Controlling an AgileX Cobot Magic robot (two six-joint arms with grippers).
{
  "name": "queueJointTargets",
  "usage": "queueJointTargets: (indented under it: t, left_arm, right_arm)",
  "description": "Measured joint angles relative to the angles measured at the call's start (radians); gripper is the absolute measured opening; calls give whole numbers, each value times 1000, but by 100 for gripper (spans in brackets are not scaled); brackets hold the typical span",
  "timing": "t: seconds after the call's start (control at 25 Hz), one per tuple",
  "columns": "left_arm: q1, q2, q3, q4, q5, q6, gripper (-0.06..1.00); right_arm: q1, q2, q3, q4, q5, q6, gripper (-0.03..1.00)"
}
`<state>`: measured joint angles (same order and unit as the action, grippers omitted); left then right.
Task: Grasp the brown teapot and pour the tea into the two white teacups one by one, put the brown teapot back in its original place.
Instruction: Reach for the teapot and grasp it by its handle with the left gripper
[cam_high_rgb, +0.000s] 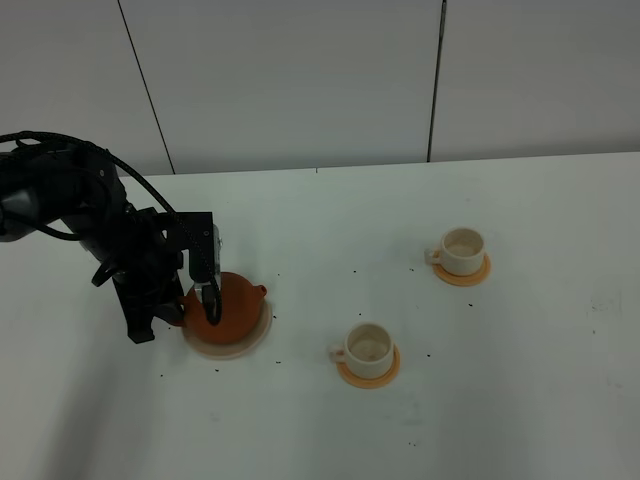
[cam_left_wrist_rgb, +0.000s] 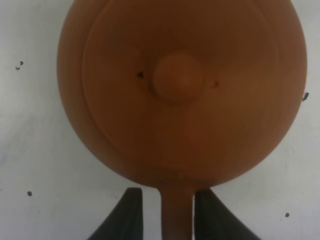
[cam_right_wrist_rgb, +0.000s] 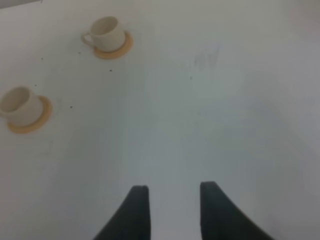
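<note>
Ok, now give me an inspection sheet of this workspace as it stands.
Surface: white table.
Job's things: brown teapot upright on the beige saucer, lid on; near white teacup and far white teacup, each on an orange coaster.
Clutter: small dark specks on the table.
Grippers: left gripper jaws open either side of the teapot handle; right gripper jaws open, holding nothing.
Cables: black cable looped over the left arm.
Surroundings: pale wall panels behind.

Pretty bare setup tbh: plain white table (cam_high_rgb: 530, 410) with tiny dark specks (cam_high_rgb: 354, 270) scattered about. The far coaster (cam_high_rgb: 474, 281), flat and orange, sits back right; the near coaster (cam_high_rgb: 372, 382) matches it, front middle, well apart. Pale panelled wall (cam_high_rgb: 300, 80) behind.
</note>
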<state>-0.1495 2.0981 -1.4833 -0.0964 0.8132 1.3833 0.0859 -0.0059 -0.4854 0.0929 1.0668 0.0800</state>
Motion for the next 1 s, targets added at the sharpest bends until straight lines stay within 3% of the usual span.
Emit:
queueJointTargets:
  t: [1.0]
  left_arm:
    - [-24,-31,0,27,9,-23,32]
  right_arm:
    - [0,0,0,0,0,0,24]
